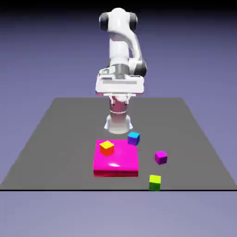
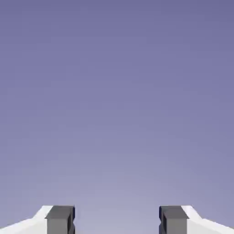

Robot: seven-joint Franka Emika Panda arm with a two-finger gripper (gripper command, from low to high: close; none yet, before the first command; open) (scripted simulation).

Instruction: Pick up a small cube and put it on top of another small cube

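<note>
**Claw apart over nothing but backdrop; cubes lie loose on the worktop**

From my seat, the worktop (image 1: pixel 55 139) is a flat, matte dark-grey sheet with no texture. On it lies a broad, low pink slab (image 1: pixel 118 162), glossy on top with a soft highlight and a redder front edge. A little yellow cube (image 1: pixel 107 147) with an orange side sits on the slab's far corner, toward the exterior view's left. A blue cube (image 1: pixel 133 138) stands on the slab's far corner at the exterior view's right. The small purple cube (image 1: pixel 160 157) rests alone on the worktop, to the exterior view's right of the slab and apart from it. A green cube (image 1: pixel 155 182) sits near the worktop's front edge.

The smooth white arm (image 1: pixel 121 41) is folded above the far side, its hand well above the cubes. In the hand view I see the claw (image 2: pixel 117 221) with its two blocky grey fingertips (image 2: pixel 60 220) spread wide, nothing between them, only plain backdrop ahead.
</note>
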